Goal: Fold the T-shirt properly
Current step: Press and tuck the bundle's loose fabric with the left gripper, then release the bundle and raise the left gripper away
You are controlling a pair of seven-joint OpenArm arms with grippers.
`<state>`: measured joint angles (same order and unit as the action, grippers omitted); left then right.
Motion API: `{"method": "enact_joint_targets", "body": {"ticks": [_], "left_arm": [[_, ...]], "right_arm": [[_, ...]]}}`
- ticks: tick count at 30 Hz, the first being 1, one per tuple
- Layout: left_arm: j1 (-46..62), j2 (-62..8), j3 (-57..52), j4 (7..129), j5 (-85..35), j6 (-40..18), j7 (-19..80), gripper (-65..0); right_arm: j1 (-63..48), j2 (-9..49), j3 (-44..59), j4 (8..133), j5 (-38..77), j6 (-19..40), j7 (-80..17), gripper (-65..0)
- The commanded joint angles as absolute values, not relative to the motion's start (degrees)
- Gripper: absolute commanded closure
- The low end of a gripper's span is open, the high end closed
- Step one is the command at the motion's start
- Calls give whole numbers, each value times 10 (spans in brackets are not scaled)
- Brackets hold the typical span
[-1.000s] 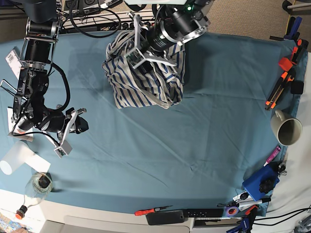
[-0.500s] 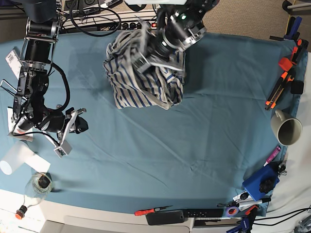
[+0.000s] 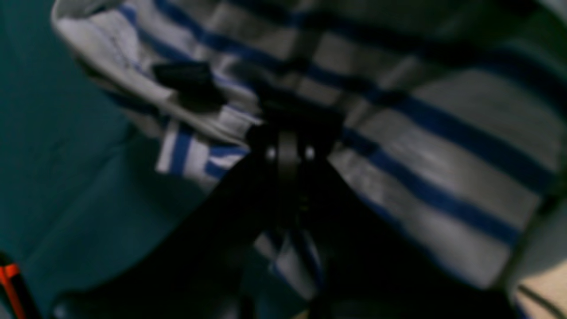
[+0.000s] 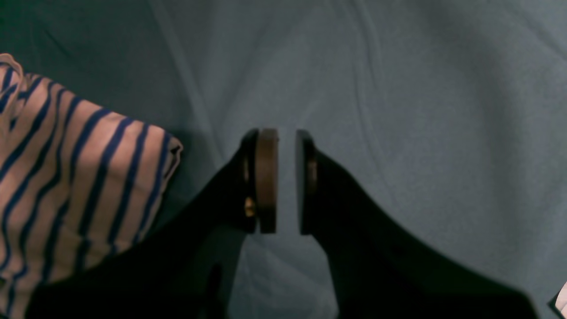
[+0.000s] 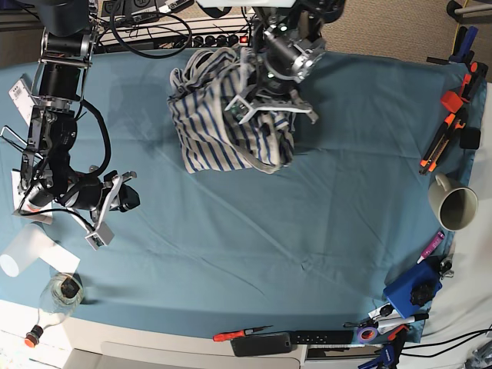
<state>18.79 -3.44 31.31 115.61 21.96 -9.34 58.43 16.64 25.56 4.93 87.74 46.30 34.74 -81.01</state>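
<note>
- T-shirt sits bunched in a heap at the far side of the teal tablecloth, near its back edge.
- Left gripper is on top of the heap, jaws pressed together, pinching a fold of striped fabric; wrist view is blurred but shows cloth bunched at the tips.
- Right gripper hangs well above bare tablecloth, well apart from the shirt, jaws slightly spread with nothing between them.
- Mug stands upright near the edge.
</note>
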Motion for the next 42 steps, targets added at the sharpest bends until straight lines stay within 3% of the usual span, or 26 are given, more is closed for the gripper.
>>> {"method": "enact_joint_targets", "body": {"ticks": [1, 5, 16, 22, 33, 42], "left_arm": [[201, -44, 319, 1160, 241, -98, 604, 0], [200, -60, 296, 1160, 240, -57, 595, 0], [196, -56, 243, 1160, 238, -57, 570, 0], [162, -56, 241, 1160, 238, 16, 570, 0], [132, -56, 235, 1160, 274, 59, 577, 0], [143, -56, 130, 1196, 264, 79, 591, 0]], "right_arm": [[181, 265, 53, 886, 469, 350, -800, -82], [181, 265, 53, 886, 469, 350, -800, -82], [181, 265, 53, 886, 469, 350, -800, -82], [181, 265, 53, 886, 469, 350, -800, -82], [181, 265, 53, 886, 469, 350, -800, -82], [181, 265, 53, 886, 469, 350, -800, -82]]}}
